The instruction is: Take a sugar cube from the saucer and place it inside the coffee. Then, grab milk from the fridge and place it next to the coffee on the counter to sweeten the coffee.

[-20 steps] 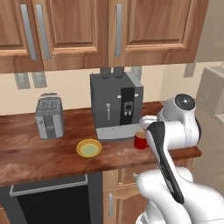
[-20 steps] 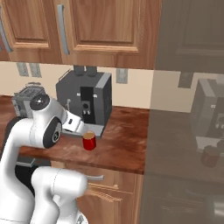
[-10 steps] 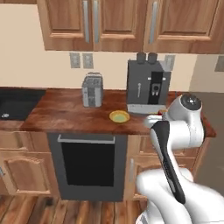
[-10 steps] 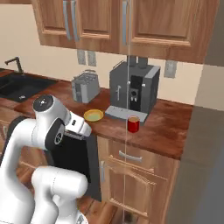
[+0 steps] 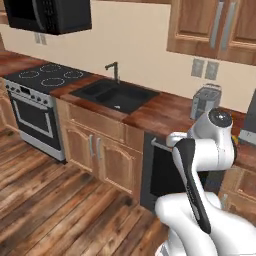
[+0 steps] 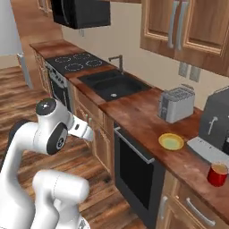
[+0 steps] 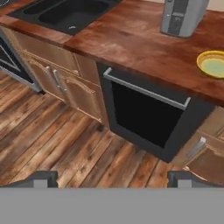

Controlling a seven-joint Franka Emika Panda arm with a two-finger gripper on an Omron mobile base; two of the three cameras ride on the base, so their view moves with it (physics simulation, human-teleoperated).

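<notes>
The desk [image 6: 143, 114], a long reddish-brown wood-grain worktop, runs from the stove [image 6: 74, 60] past a black sink [image 6: 109, 85] to the coffee machine [image 6: 219, 120] at the right edge of the right base view, with a dark oven front [image 7: 146, 113] set under it. Farther along sit a grey toaster [image 6: 176, 103], then the yellow saucer [image 6: 171, 142] with its paler centre, and the red mug of coffee [image 6: 218, 174] near the front edge, well apart from the saucer and just beside the machine's tray. A grey slab at the upper left of the right base view may be the fridge, but that cannot be told for sure; the milk would be inside it. No cube can be made out on the saucer, which looks bare from here, and whether it is already in the mug is too small to judge. The hand [image 7: 111, 177] hangs over the wooden floor [image 7: 52, 140] in front of the oven, well short of the desk, its fingertips [image 7: 41, 178] spread wide with nothing between them. The milk carton is likely light and somewhat crushable, with smooth sides, so a moderate squeeze across the flat faces of its body, below the peaked top, should hold it upright. The mug, by contrast, is hard and glossy and should not be bumped when the carton is set beside it.
</notes>
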